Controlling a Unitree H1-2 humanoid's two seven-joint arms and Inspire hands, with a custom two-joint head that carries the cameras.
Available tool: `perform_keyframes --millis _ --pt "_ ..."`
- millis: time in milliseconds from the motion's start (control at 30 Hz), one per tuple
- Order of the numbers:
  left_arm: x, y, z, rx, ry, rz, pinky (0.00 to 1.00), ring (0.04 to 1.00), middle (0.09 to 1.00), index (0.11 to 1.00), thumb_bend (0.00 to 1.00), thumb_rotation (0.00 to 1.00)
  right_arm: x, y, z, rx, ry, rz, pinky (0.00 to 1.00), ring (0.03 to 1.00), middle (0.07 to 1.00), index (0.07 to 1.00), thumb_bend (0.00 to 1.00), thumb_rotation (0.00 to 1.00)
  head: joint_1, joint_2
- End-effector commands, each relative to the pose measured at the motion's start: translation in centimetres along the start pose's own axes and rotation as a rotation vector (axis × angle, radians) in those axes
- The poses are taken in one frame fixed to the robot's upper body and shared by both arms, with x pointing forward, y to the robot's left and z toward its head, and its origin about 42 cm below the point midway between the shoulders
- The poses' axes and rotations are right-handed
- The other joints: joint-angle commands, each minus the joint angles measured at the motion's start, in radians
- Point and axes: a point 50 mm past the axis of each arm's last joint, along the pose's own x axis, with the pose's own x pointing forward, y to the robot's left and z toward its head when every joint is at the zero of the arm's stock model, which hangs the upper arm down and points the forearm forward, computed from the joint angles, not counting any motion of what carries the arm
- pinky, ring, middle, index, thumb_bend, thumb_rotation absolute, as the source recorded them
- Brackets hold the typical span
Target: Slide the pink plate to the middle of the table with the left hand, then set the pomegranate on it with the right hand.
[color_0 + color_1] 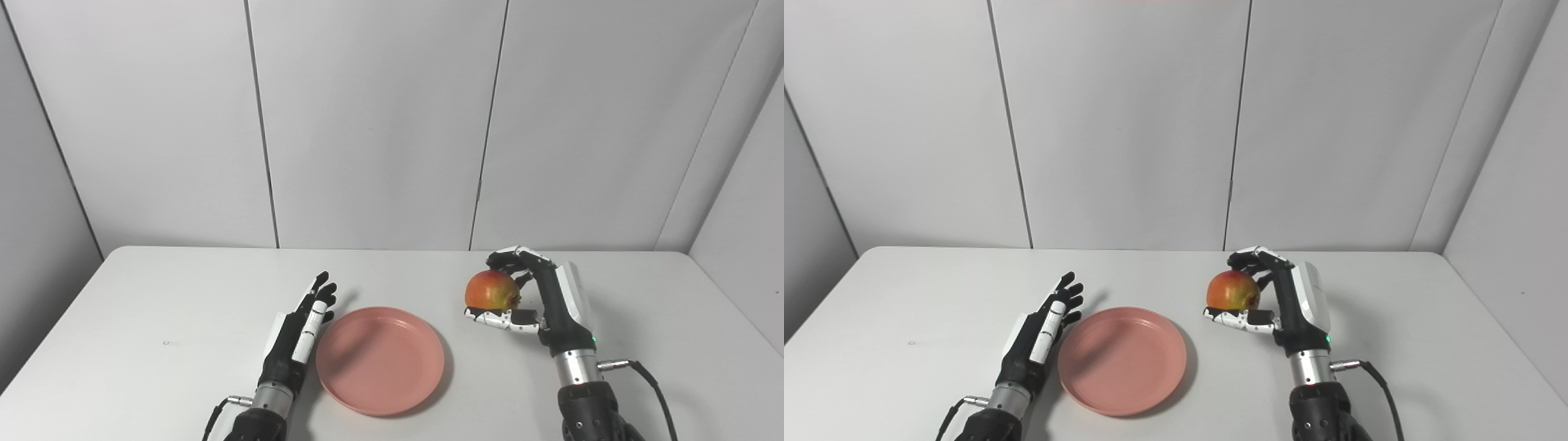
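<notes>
Two hands share the white table (153, 294), each placed for its own half of the job. The pink plate (380, 360) lies flat near the table's middle, so the sliding step looks done. The left hand (298, 334) sits just beside the plate's left rim, edge-on, with fingers straight and apart, holding nothing; whether it touches the rim cannot be told. That blade-like pose suits pushing a flat dish sideways.

The pomegranate (491, 290) is in the right hand (539, 297), to the right of the plate and apart from it, seemingly raised off the table. The fingers curl round its far side and the thumb runs along its near side, a cradling grasp that suits a round fruit. The right wrist stands nearly upright, palm facing the plate. What seems left is carrying the fruit leftward over the dish and lowering it.
</notes>
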Motion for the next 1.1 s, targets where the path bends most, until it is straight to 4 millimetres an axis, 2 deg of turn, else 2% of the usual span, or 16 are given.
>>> perform_keyframes --millis 0,233,500,767,1000,1067 --pt "-0.8 -0.8 -0.9 -0.009 0.032 0.001 0.88 0.919 0.931 0.928 0.55 1.00 1.5 1.1 2.9 0.044 -0.133 0.020 0.37 0.430 0.448 0.536 0.52 0.00 0.002 0.001" --pt "-0.8 -1.2 -0.7 0.005 0.040 0.024 0.88 0.912 0.925 0.920 0.56 1.00 0.9 6.3 4.9 0.087 -0.152 0.151 0.36 0.427 0.445 0.533 0.52 0.00 0.040 0.007" --pt "-0.8 -1.6 -0.4 0.019 0.038 0.036 0.87 0.908 0.920 0.901 0.57 1.00 0.3 9.7 5.3 0.088 -0.161 0.248 0.35 0.425 0.444 0.532 0.52 0.00 0.068 0.008" --pt "-0.8 -1.4 -0.4 0.043 0.056 0.045 0.90 0.913 0.917 0.904 0.61 1.00 0.4 11.3 5.0 0.042 -0.150 0.301 0.32 0.408 0.437 0.535 0.52 0.00 0.066 0.007" --pt "-0.7 -1.5 -0.5 0.031 0.054 0.043 0.90 0.917 0.918 0.904 0.60 1.00 1.0 11.5 3.9 -0.027 -0.166 0.312 0.28 0.365 0.423 0.537 0.52 0.00 0.065 0.001" --pt "-0.6 -1.7 -0.6 0.028 0.048 0.039 0.89 0.917 0.918 0.909 0.58 1.00 1.2 11.5 3.4 -0.051 -0.161 0.317 0.31 0.384 0.428 0.538 0.52 0.00 0.066 0.001"
